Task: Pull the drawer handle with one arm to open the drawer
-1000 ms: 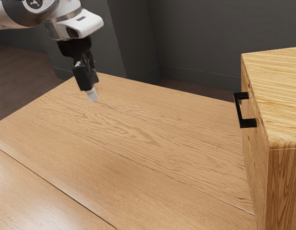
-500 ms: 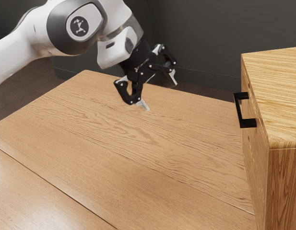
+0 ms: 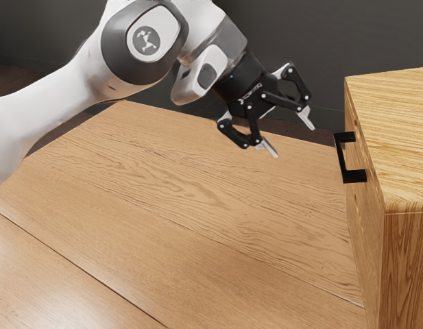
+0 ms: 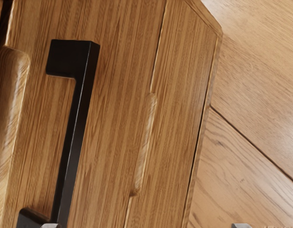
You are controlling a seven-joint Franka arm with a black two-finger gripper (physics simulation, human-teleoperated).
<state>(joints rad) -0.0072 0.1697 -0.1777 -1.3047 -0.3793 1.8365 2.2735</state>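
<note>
wood-grain surface (image 3: 163, 219) runs under the arm. within the last second the tool (image 3: 291, 136) has swung from the frame's upper left to centre-right and turned sideways, fingers spread wide on nothing. the black handle (image 3: 349, 157) waits near, at right, on the cabinet (image 3: 396, 123); the drawer (image 4: 113, 95) looks unopened, so the grasp comes next.

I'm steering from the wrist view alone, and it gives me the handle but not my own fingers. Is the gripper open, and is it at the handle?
Observer: Open. In the exterior view the gripper is spread wide, with nothing between its jaws.
Operator: How near is it to the handle?
Observer: Short of it. The handle lies to the exterior view's right of the gripper, with a clear gap between them.
Operator: And height?
Observer: The gripper hangs above the table, touching nothing, and looks roughly level with the handle in that view.
</note>
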